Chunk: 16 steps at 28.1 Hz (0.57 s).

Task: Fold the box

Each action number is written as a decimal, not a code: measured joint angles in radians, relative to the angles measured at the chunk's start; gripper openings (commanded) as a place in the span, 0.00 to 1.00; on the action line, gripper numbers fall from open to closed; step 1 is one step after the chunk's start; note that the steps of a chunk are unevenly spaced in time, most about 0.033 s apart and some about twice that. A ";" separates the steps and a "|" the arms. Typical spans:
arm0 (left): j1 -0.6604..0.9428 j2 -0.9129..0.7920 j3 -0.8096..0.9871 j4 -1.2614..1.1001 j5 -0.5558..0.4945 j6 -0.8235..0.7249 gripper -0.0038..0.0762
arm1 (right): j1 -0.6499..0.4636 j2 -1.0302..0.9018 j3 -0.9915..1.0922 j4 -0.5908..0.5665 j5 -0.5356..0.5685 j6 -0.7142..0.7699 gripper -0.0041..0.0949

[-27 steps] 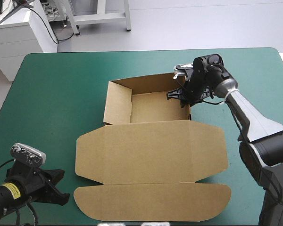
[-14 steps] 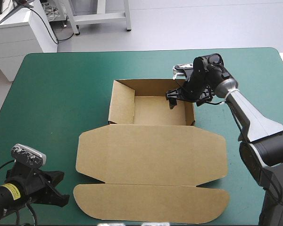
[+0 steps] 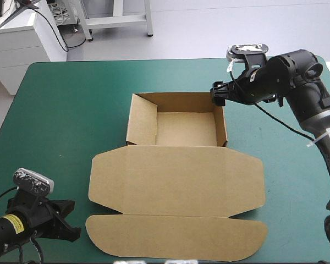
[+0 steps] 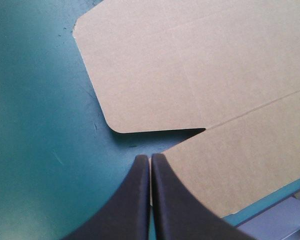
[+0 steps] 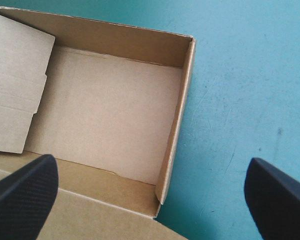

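The brown cardboard box (image 3: 176,170) lies in the middle of the high view; the tray, I judge, is done, its walls raised at upper centre; the lid lies flat below, not yet folded; the right gripper (image 3: 216,94) is wide apart at the tray's upper right corner; the left gripper (image 4: 150,164) is pressed together, lower left, beside the lid.

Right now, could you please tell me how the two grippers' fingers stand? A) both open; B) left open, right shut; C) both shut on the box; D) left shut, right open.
D: the left gripper has its fingers meeting in one pointed arch beside the box, while the right gripper has its fingers standing wide apart, holding nothing.
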 measured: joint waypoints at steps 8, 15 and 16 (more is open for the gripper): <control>0.000 -0.001 0.000 -0.001 0.002 0.000 0.04 | 0.000 0.001 0.040 -0.025 0.001 0.045 0.98; 0.000 -0.001 0.001 -0.036 0.006 0.000 0.04 | 0.000 0.078 0.041 -0.039 0.001 0.079 0.98; 0.000 -0.001 0.001 -0.042 0.006 0.000 0.04 | 0.000 0.097 0.041 -0.043 0.001 0.082 0.98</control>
